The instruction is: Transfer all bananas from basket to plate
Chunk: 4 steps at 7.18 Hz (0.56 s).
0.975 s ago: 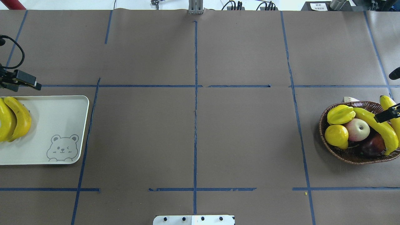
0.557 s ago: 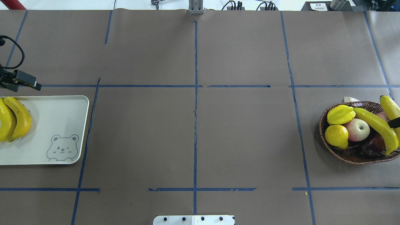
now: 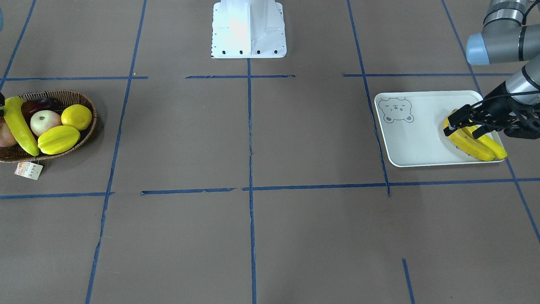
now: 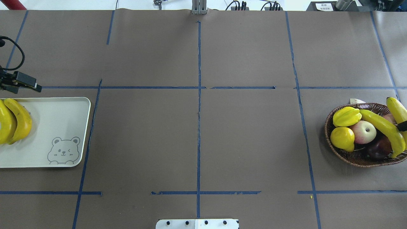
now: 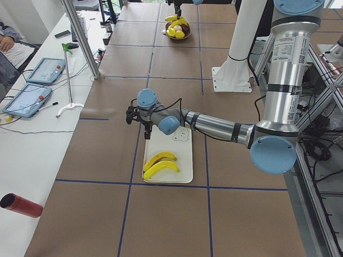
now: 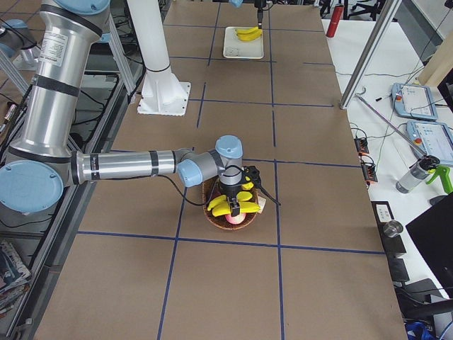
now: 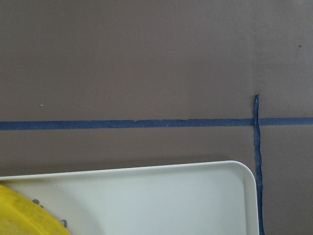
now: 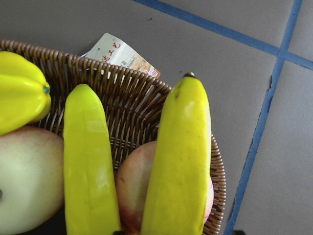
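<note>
Two bananas (image 4: pixel 384 131) lie side by side in the basket (image 4: pixel 349 156) at the counter's right end. Their long axes slant far-left to near-right from overhead, and one dark tip pokes past the rim near the paper tag (image 8: pixel 120 54). My right end effector (image 8: pixel 177 232) is spread (only the fingertips show), straddling the outer one and gripping nothing. Two other bananas (image 4: pixel 17 121) nest crosswise on the plate (image 4: pixel 63 111). Above them the left end effector (image 3: pixel 466 124) hovers agape and empty.
</note>
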Motion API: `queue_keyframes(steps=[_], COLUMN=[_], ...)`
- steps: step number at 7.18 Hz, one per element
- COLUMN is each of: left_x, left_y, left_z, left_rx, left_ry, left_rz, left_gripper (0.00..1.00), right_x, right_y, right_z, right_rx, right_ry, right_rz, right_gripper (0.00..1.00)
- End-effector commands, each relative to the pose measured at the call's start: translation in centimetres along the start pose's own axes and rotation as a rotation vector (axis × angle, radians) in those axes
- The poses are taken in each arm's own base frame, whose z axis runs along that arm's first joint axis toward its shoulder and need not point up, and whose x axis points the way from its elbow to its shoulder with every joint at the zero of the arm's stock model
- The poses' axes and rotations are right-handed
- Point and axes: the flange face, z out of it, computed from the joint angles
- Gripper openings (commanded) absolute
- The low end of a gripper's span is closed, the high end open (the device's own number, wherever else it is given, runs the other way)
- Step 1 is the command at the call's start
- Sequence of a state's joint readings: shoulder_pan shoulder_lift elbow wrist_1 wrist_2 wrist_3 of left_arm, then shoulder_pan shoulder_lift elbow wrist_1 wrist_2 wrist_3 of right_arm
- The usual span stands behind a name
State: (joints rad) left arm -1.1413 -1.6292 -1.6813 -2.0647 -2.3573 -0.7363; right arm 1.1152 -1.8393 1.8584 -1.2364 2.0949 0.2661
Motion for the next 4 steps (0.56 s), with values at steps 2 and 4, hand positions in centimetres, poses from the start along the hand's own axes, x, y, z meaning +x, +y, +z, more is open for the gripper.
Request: queue_keyframes(steps=[2, 4], left_x=[-0.15, -0.23], left_y=[0.05, 0.03], left_z=[0.07, 0.12], left_rx=[-0.001, -0.001], left_ry=[-0.002, -0.004], left_rz=[-0.001, -0.002], left_gripper=[1.00, 1.00], right_x=[0.13, 0.16], right_y=[0.08, 0.11], right_z=[0.22, 0.28], right_rx=[-0.005, -0.007], right_ry=[-0.001, -0.002], right_rz=[0.002, 0.003], right_gripper=[0.63, 0.48])
